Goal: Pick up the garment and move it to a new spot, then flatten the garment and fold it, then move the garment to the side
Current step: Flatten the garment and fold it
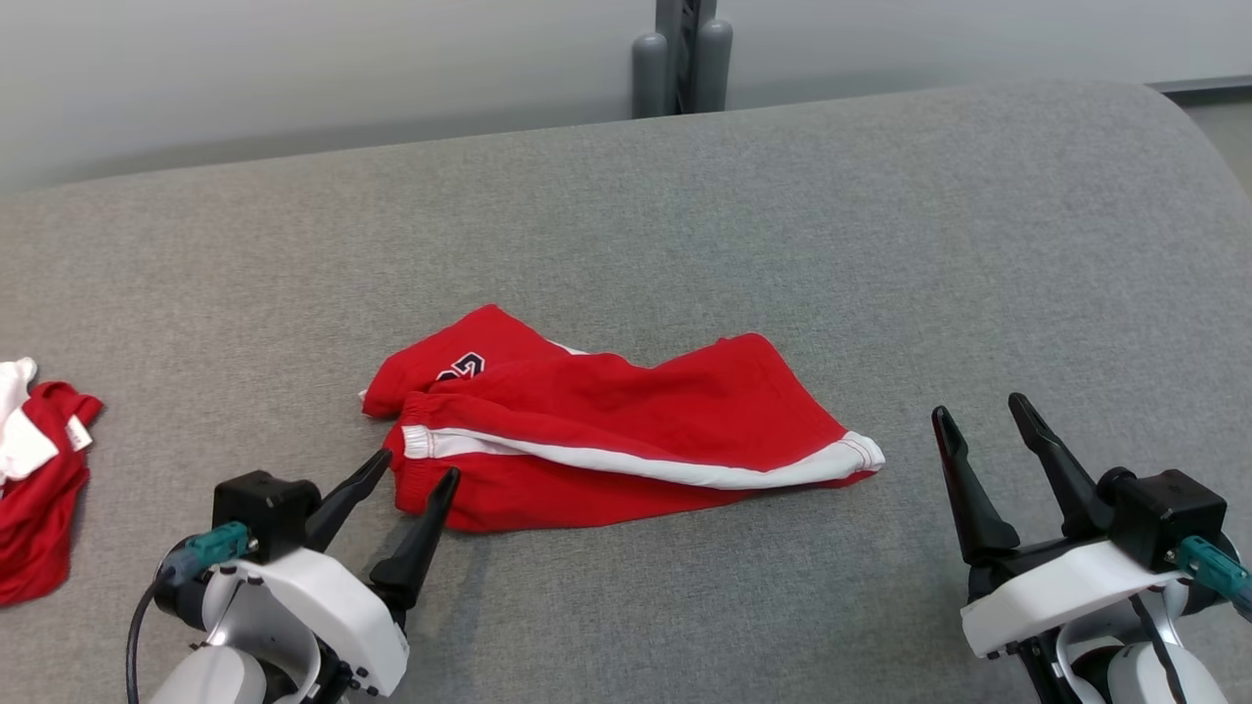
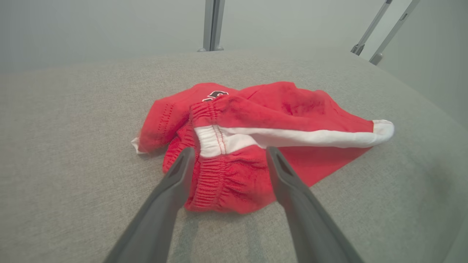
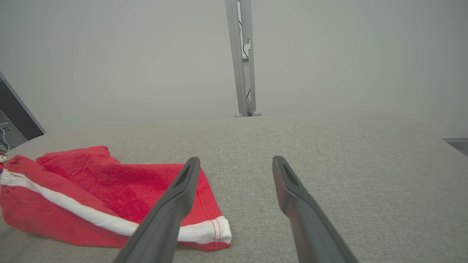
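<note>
Currently: red shorts (image 1: 626, 430) crumpled on bench (image 1: 880, 244), centre. Judged soft, light, likely to sag; best hold the gathered waistband (image 2: 215, 182), just ahead of left fingers (image 1: 425, 523). Left and right fingers (image 1: 963, 489) spread, empty

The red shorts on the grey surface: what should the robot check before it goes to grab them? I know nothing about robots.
1. Left gripper open: ok, fingers spread.
2. Left gripper aimed at the red shorts: ok, the waistband lies between its fingers in the left wrist view.
3. Left fingers touching the cloth: cannot tell.
4. Right gripper open: ok.
5. Right gripper at the shorts: not ok, it stands apart, off to the side of the white-trimmed leg hem.
6. Shorts lying flat: not ok, crumpled and folded over themselves.
</note>
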Controlling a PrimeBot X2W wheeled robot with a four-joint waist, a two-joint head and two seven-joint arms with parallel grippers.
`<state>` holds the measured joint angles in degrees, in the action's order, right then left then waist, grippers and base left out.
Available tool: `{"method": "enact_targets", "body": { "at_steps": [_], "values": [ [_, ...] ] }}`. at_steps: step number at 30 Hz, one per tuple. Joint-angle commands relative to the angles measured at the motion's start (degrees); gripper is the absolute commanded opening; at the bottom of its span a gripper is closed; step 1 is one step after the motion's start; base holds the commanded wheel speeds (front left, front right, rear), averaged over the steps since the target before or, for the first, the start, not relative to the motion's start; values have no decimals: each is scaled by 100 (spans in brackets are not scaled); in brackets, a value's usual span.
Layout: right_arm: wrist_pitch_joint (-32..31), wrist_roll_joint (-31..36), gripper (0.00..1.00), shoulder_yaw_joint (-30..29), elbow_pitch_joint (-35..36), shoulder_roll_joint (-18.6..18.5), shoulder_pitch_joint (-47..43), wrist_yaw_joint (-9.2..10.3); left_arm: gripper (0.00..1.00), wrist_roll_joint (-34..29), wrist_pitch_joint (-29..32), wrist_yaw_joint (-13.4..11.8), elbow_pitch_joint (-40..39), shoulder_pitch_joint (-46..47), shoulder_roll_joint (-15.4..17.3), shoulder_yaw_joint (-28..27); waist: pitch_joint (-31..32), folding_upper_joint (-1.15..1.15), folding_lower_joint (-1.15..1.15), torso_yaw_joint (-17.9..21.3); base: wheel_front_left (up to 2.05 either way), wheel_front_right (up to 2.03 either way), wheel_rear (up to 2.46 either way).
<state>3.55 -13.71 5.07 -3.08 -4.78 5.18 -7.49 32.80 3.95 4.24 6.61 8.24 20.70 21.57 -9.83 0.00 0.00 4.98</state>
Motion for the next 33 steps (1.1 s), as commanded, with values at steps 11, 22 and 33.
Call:
{"method": "enact_targets", "body": {
  "at_steps": [11, 22, 33],
  "values": [
    [19, -66, 100, -95, -210, 19, -30, -1, 0, 178, 19, 176, 271, 441, 106, 55, -181, 0, 0, 194, 0, 0, 0],
    [-14, -257, 100, 39, -994, -163, 245, -1, 0, 171, -90, 226, 320, 615, 103, 165, -286, 0, 0, 94, 0, 0, 0],
    [241, -697, 100, 1018, -2274, -267, 1103, -1, 0, 122, -191, 224, 319, 749, 84, 255, -433, 0, 0, -75, 0, 0, 0]
  ]
}}
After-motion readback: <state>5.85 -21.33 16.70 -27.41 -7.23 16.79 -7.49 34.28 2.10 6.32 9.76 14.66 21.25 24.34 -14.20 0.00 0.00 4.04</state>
